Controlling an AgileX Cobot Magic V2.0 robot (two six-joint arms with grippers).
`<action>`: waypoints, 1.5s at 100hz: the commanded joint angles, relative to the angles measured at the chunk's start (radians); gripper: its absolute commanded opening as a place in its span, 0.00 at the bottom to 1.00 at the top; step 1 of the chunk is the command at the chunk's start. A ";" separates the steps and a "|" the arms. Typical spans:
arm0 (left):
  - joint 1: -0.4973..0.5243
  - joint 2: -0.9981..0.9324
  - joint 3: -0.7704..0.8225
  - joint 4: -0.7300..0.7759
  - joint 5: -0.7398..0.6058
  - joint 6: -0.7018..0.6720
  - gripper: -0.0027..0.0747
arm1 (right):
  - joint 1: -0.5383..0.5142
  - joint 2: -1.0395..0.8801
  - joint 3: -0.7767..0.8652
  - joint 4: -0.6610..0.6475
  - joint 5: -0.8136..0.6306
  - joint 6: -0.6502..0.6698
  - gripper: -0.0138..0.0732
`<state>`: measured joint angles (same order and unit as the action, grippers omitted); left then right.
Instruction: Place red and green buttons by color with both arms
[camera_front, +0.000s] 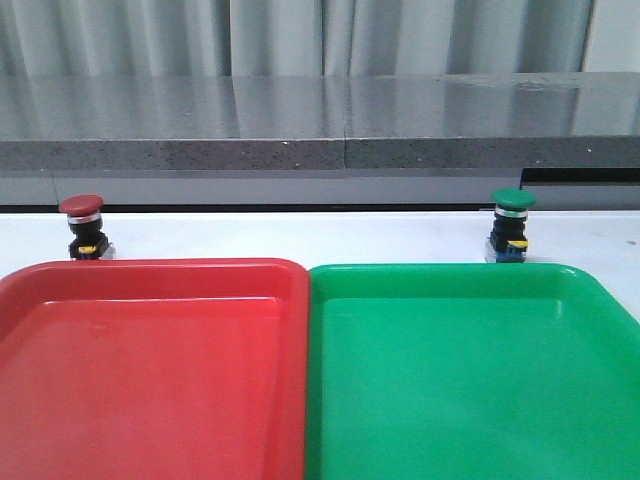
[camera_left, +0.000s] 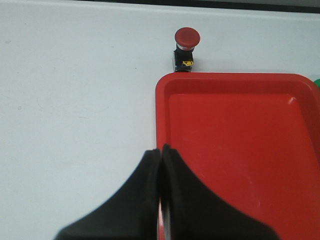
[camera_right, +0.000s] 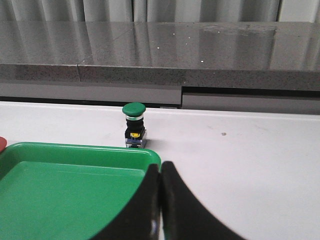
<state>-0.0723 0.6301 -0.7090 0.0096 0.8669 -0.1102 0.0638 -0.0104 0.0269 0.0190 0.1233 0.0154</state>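
1. On the white worktop (camera_front: 300, 235), just beyond the far rim of the red tray (camera_front: 150, 370), your red button (camera_front: 82, 226) stands upright near that tray's far-left corner; it is not yet inside.
2. The green button (camera_front: 511, 223) stands upright too, just past the far edge of the green tray (camera_front: 470, 380), toward its right side. Each button already sits behind the tray of its own colour, and both trays hold nothing.
3. Your left claw (camera_left: 161, 165) has its fingers pressed together with nothing between them, hanging over the near-left edge of the red tray, well short of the red button.
4. Your right claw (camera_right: 160, 180) is likewise closed up and empty, over the near-right part of the green tray, well apart from the green button.
5. Watch the approach: with fingers together, either claw would likely shove or topple its button instead of straddling it, so spread them first.
6. These buttons look top-heavy; a grip on the rounded cap could slip, and a low carry could clip the tray rim.
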 joint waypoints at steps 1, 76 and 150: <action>0.002 0.006 -0.036 -0.010 -0.042 -0.006 0.01 | -0.006 -0.020 -0.014 -0.011 -0.086 0.000 0.03; 0.002 0.006 -0.036 -0.027 -0.042 -0.006 0.90 | -0.006 -0.020 -0.014 -0.011 -0.086 0.000 0.03; 0.002 0.305 -0.163 -0.136 -0.140 0.030 0.90 | -0.006 -0.020 -0.014 -0.011 -0.086 0.000 0.03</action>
<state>-0.0723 0.8731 -0.8029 -0.1064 0.8260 -0.0949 0.0638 -0.0104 0.0269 0.0190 0.1233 0.0154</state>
